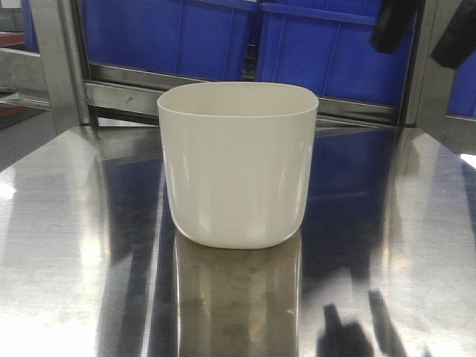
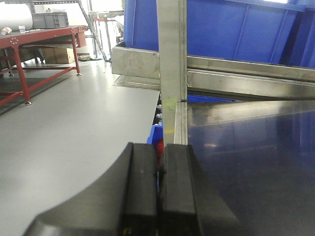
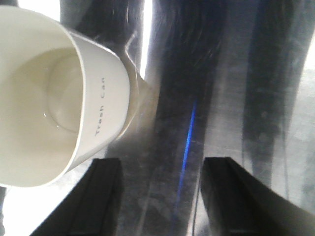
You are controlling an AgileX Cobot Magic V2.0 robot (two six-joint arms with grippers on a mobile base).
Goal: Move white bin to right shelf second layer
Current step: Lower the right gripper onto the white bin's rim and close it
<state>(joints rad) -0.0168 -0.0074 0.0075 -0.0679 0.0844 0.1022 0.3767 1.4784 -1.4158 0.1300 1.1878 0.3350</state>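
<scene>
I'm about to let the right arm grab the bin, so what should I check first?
1. The white bin stands upright on the steel tabletop: ok.
2. Bin is empty: ok.
3. The right gripper is open: ok.
4. Bin wall is between its fingers: not ok, the bin sits beside the gap.
5. The left gripper is shut, off at the tabletop's edge: ok.
6. Free space on the target shelf level: cannot tell.
</scene>
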